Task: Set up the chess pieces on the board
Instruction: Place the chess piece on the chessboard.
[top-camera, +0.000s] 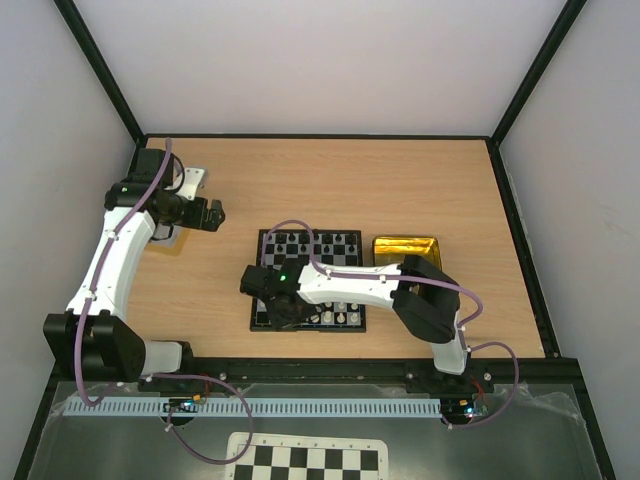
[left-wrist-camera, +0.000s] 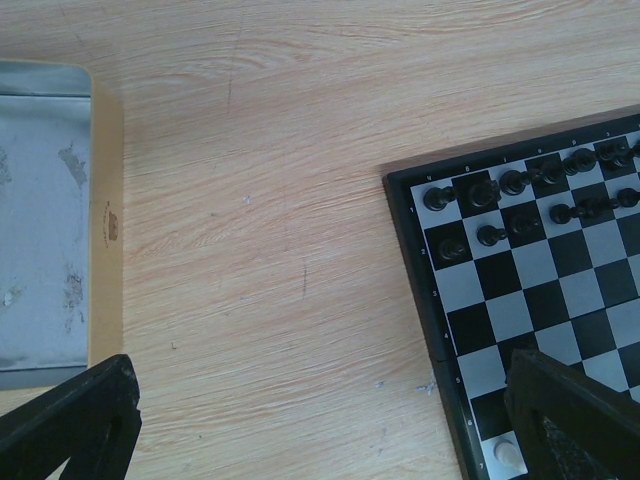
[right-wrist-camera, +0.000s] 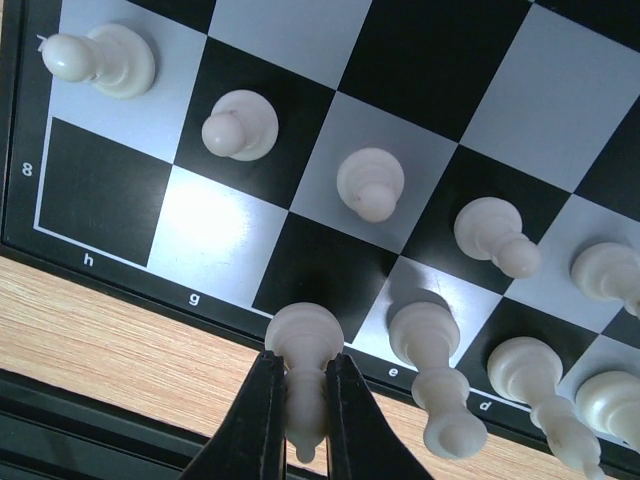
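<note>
The board (top-camera: 345, 256) lies mid-table with black chessmen (top-camera: 310, 242) along its far rows. My right gripper (top-camera: 272, 303) hangs over its near left corner. In the right wrist view it (right-wrist-camera: 305, 420) is shut on a white chess piece (right-wrist-camera: 303, 345), held upright, head toward the camera above the f-file edge square of the board (right-wrist-camera: 210, 235). Several white pieces stand nearby, among them a pawn (right-wrist-camera: 370, 183) and a taller piece (right-wrist-camera: 435, 370). My left gripper (top-camera: 214, 213) is open and empty over bare wood left of the board (left-wrist-camera: 520, 300).
A gold tin tray (top-camera: 405, 248) sits against the board's right side. A silver tray (left-wrist-camera: 45, 220) lies by the left gripper at the far left. A loose checker sheet (top-camera: 305, 462) lies below the arm bases. Black frame rails bound the table.
</note>
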